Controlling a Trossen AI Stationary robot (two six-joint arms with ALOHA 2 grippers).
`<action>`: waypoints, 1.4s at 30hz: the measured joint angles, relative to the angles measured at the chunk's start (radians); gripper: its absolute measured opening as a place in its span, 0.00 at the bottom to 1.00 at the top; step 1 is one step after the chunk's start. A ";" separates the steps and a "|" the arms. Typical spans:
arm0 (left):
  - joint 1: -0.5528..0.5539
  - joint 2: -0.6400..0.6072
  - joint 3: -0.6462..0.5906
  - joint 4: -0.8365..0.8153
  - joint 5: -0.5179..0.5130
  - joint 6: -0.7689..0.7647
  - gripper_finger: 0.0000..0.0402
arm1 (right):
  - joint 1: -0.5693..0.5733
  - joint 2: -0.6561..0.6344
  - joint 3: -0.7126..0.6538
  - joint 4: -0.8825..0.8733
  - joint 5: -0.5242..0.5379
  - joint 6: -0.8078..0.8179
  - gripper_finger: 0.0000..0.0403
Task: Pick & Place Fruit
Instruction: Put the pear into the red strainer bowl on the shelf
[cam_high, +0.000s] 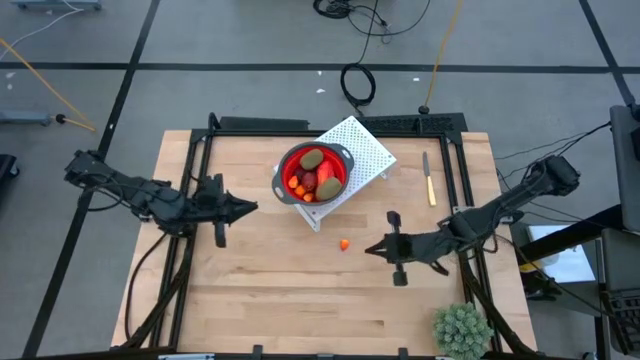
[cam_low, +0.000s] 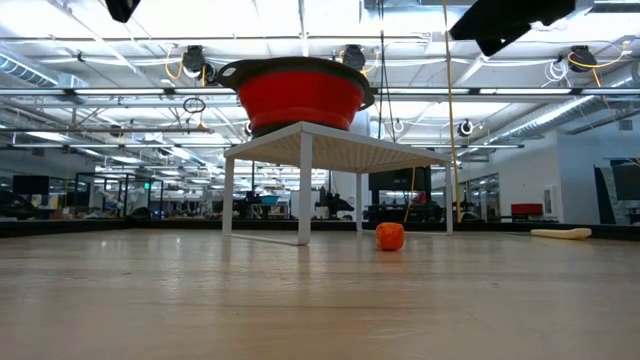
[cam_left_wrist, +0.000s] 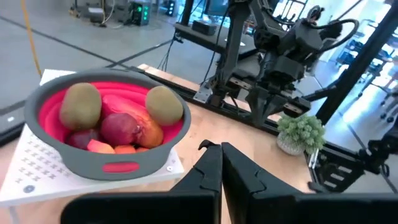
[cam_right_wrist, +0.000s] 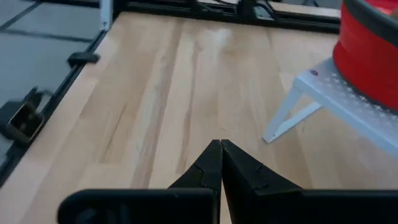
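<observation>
Wooden table (cam_high: 260, 290): one red bowl (cam_high: 312, 172) holding several fruit (cam_left_wrist: 118, 127), one orange bit (cam_high: 344, 244) lying between two closed, empty grippers, left gripper (cam_high: 252, 207) and right gripper (cam_high: 369, 249).

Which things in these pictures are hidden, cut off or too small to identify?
- Bowl contents: low view, hidden by the bowl's wall.
- Fruit lower in the bowl: left wrist view, covered by the pieces on top.
- Orange piece on the table: high view, too small to name.
- Plant: high view, cut by the bottom edge.
</observation>
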 joint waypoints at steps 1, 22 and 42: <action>-0.001 -0.013 -0.007 0.000 0.000 0.017 0.01 | -0.002 0.020 0.015 -0.002 0.012 0.023 0.00; -0.007 -0.154 -0.131 -0.026 0.135 0.074 0.02 | -0.106 0.360 0.349 -0.350 0.014 0.873 0.00; -0.007 -0.215 -0.132 -0.076 0.217 0.146 0.00 | -0.118 0.567 0.380 -0.313 0.029 1.241 0.00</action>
